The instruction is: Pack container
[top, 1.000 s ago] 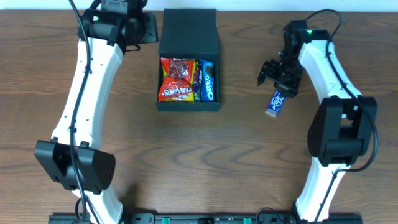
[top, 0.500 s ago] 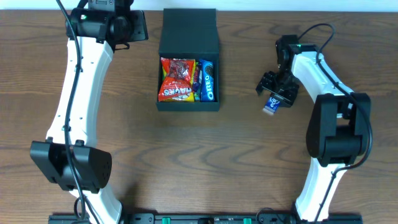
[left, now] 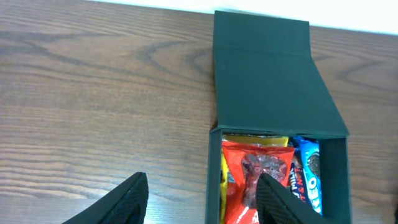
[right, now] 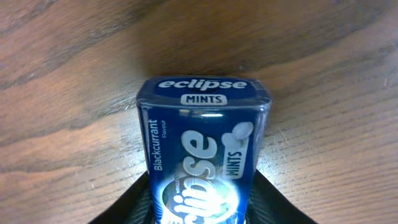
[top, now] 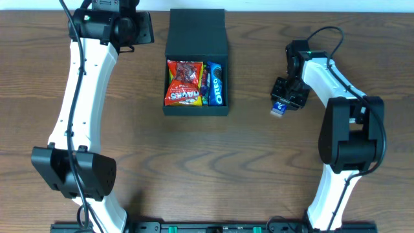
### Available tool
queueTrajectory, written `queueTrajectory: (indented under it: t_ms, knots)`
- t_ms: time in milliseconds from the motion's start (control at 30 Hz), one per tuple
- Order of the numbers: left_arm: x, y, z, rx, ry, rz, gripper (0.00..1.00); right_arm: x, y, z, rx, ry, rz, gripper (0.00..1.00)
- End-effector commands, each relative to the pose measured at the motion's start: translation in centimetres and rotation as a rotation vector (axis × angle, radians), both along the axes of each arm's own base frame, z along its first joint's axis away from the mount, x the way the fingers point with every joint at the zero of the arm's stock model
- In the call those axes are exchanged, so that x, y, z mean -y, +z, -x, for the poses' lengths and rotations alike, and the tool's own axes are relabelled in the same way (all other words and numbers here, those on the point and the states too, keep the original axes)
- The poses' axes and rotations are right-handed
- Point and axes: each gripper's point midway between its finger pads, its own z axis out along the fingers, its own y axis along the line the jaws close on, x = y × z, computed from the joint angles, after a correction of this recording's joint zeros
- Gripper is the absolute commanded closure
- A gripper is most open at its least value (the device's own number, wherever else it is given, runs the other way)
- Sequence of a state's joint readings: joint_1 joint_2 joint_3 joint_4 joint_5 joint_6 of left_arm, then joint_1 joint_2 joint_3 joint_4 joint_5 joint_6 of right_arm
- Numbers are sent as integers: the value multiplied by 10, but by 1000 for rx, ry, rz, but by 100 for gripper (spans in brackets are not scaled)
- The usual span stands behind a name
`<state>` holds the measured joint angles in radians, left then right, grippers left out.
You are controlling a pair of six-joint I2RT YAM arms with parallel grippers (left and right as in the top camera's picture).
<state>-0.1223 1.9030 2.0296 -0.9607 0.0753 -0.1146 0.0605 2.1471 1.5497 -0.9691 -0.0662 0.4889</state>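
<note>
The container (top: 196, 109) is a dark green box with its flap lid (top: 196, 32) open toward the back. It holds a red snack packet (top: 183, 83) and a blue Oreo packet (top: 218, 83). It also shows in the left wrist view (left: 336, 168). My right gripper (top: 286, 98) is to its right, its fingers pressed against both sides of a blue Eclipse mints tin (right: 202, 155), which sits low over the wood (top: 279, 109). My left gripper (left: 202, 202) is open and empty, hovering by the box's back left corner (top: 132, 29).
The brown wooden table (top: 194, 168) carries nothing else that I can see. Its back edge meets a white wall just behind the open lid. Both arm bases stand at the front edge.
My right gripper has come down and closed around the mints tin, which has shifted slightly left. My left arm moved a little left a second ago and has held still since.
</note>
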Motion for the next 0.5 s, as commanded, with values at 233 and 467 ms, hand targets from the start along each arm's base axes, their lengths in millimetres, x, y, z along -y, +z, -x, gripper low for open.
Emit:
queueTrajectory:
  t_ms: [233,467]
  knots:
    - [-11,-2,-2,8,-90,-93,41,-46,84,-61,217,259,-84,76]
    - [-33,-8,-3,-9,-48,-91,37,-148,129,-65,352,494,-175,76]
